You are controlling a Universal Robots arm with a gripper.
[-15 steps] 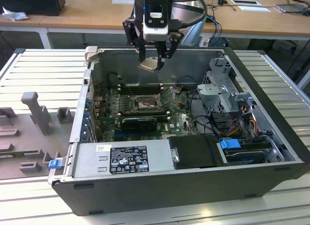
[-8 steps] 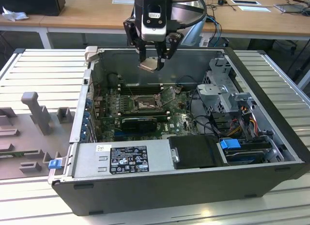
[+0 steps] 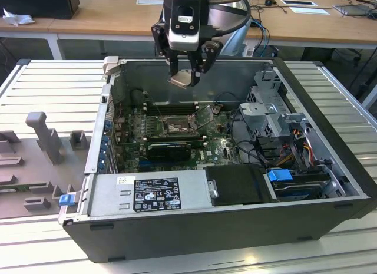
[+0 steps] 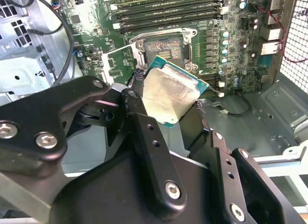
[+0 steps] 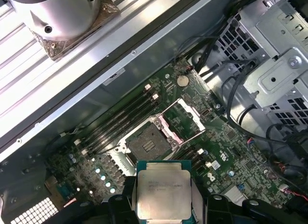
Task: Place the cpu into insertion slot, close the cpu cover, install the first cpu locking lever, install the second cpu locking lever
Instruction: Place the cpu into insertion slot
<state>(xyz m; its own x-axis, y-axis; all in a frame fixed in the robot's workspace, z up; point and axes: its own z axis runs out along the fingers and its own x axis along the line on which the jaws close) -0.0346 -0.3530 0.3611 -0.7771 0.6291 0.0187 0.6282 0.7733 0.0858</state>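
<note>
Above the open computer case [image 3: 235, 230] on the slatted metal desk [image 3: 47, 79], I see the gripper [image 3: 185, 73] hanging over the rear of the case, its fingers pinching the cpu [image 3: 180, 79] by two opposite edges. In both wrist views the chip sits between the black fingers [image 5: 120, 204], its pale metal face towards the cameras and a thin green edge showing around it. It is in the air, well clear of the board. Inside the case lies the green motherboard [image 3: 219, 145], and on it the insertion slot [image 5: 147, 142] is bare, a dark square inside its silvery rim. The cpu cover [image 5: 192, 108] is swung up on its hinge beside the slot, so the socket is uncovered. The long black memory slots [image 3: 168, 108] run just beside the socket. Also in the case, towards the exterior view's right, a grey drive cage [image 3: 268, 103] stands with bundled cables below it, and a silver power supply [image 3: 153, 191] lies along the near wall.
</note>
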